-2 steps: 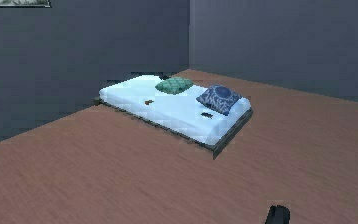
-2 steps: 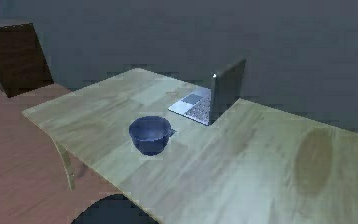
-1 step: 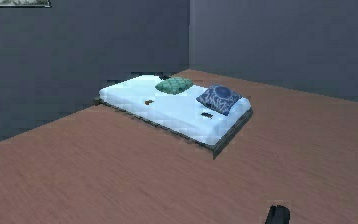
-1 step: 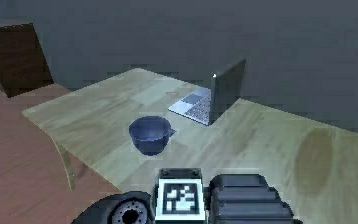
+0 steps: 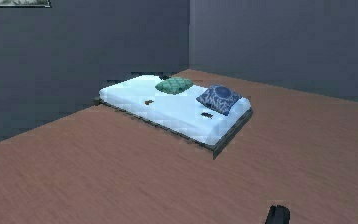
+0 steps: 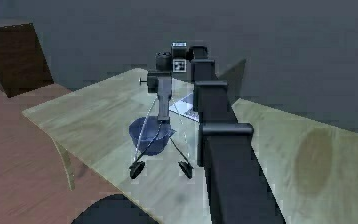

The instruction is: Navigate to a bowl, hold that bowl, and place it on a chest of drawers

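Dark square arm bar [image 6: 232, 160] above pale wooden worktop [image 6: 87, 112]; bluish round blob [image 6: 150, 135] behind fingers [image 6: 138, 166]; grip and hold: cannot tell. Centre before lifting.

Dim, even light; soft shadows

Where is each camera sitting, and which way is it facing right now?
Forward view: on the robot, looking ahead and somewhat down across a brown floor to a low bed with two pillows by grey walls; a dark shape at the bottom edge may be the robot's.
Arm side view: on the robot's body, looking out along the arm over a pale tabletop; its fingers stand by a bluish shape.
Shared: brown floor and grey walls.
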You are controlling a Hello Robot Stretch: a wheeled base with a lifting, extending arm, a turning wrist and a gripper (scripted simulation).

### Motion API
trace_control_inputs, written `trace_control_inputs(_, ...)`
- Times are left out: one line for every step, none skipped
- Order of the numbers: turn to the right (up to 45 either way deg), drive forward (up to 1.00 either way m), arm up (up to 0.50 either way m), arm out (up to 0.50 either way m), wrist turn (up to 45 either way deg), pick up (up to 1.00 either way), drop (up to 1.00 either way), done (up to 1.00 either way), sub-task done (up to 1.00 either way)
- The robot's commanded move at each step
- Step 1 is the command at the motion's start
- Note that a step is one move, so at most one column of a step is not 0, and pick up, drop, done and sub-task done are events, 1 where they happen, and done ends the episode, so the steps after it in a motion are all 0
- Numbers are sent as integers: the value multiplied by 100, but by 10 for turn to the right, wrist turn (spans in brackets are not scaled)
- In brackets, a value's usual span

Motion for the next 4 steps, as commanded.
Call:
trace_control_inputs(0,0,0,0,450,0,0,0,0)
trace_control_inputs(0,0,0,0,450,0,0,0,0)
trace_control_inputs(0,0,0,0,450,0,0,0,0)
trace_control_inputs(0,0,0,0,60,0,0,0,0)
